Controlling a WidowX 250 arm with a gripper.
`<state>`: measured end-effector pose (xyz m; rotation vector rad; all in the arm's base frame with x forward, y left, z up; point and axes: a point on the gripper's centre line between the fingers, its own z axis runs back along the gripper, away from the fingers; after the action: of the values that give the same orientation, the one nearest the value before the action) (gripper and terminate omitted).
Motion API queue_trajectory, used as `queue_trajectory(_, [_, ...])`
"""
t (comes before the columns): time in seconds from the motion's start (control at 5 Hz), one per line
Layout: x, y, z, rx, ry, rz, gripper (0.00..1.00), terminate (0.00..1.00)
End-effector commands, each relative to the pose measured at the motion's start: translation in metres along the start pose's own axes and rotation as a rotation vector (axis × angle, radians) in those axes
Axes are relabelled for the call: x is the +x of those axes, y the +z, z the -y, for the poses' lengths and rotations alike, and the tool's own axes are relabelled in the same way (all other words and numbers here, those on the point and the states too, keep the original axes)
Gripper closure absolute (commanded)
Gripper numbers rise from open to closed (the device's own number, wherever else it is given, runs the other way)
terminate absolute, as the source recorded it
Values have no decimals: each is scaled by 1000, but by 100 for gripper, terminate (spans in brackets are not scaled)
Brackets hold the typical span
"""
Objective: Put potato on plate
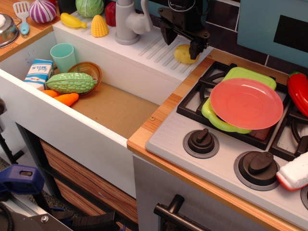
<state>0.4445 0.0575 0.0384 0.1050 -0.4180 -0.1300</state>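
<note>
The pale-yellow potato point(184, 54) lies on the white ridged drainboard behind the sink, close to the stove's back left corner. My black gripper point(180, 47) hangs right over it, open. One finger is to the potato's left and the other finger point(195, 49) is at its right, partly covering it. I cannot tell whether the fingers touch it. The salmon-pink plate point(246, 103) rests on a lime-green plate point(248, 75) on the stove grate, to the right of the potato and nearer the front.
A grey faucet point(126, 21) stands just left of the gripper. Corn point(99, 26), a yellow banana-like toy point(72, 20) and cabbage point(89, 6) sit along the back ledge. The sink point(115, 108) holds a cup, a milk carton, a green gourd and a carrot. A red pepper point(298, 91) lies right of the plates.
</note>
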Motion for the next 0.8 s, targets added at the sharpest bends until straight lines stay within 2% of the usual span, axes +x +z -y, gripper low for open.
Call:
queue_trajectory(0.0, [21, 2, -8, -37, 1, 70, 0, 0])
queue_trajectory(0.4, [10, -13, -6, -104, 32, 63, 0, 0])
queue_trajectory(0.6, [2, -5, -4, -60, 34, 56, 0, 0])
